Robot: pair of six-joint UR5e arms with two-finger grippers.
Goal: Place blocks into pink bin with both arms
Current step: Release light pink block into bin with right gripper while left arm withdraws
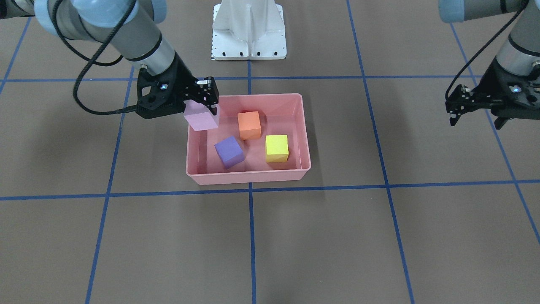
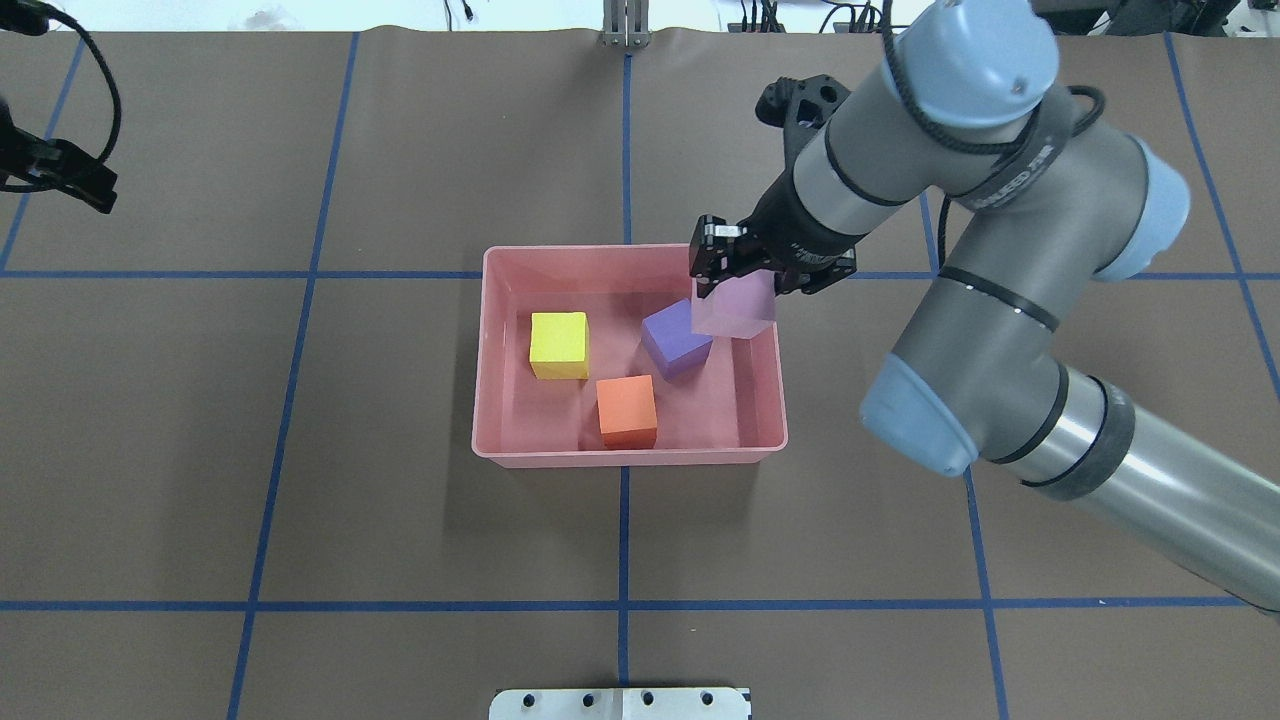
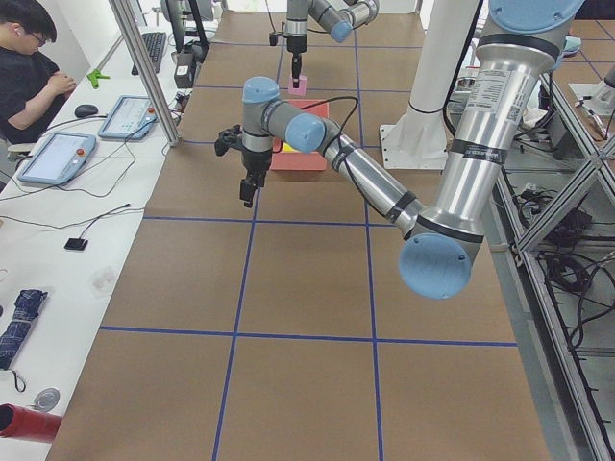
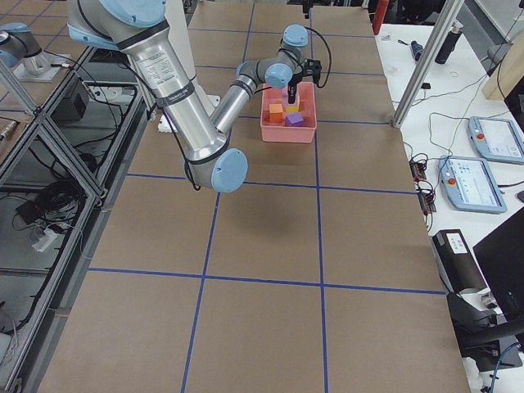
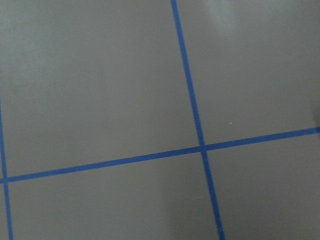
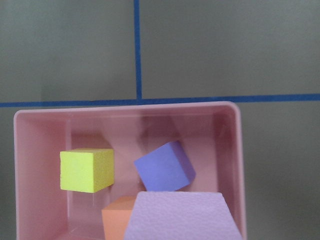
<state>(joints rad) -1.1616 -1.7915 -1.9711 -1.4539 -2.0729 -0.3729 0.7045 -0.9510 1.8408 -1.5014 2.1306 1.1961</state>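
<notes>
The pink bin (image 1: 249, 176) lies at the table's middle and also shows in the overhead view (image 2: 630, 458). The orange block (image 1: 249, 125), the purple block (image 1: 229, 152) and the yellow block (image 1: 276, 147) lie inside it. My right gripper (image 1: 209, 105) is shut on the top of the light pink block (image 1: 201, 117) and holds it, tilted, above the bin's corner on the robot's right. The right wrist view shows this block (image 6: 182, 217) low in the middle, over the bin's floor. My left gripper (image 1: 474, 120) is open and empty, far off on the robot's left.
The white base pedestal (image 1: 249, 29) stands behind the bin on the robot's side. Blue tape lines (image 1: 251, 188) cross the brown table. An operator (image 3: 29, 58) sits at a side bench with tablets.
</notes>
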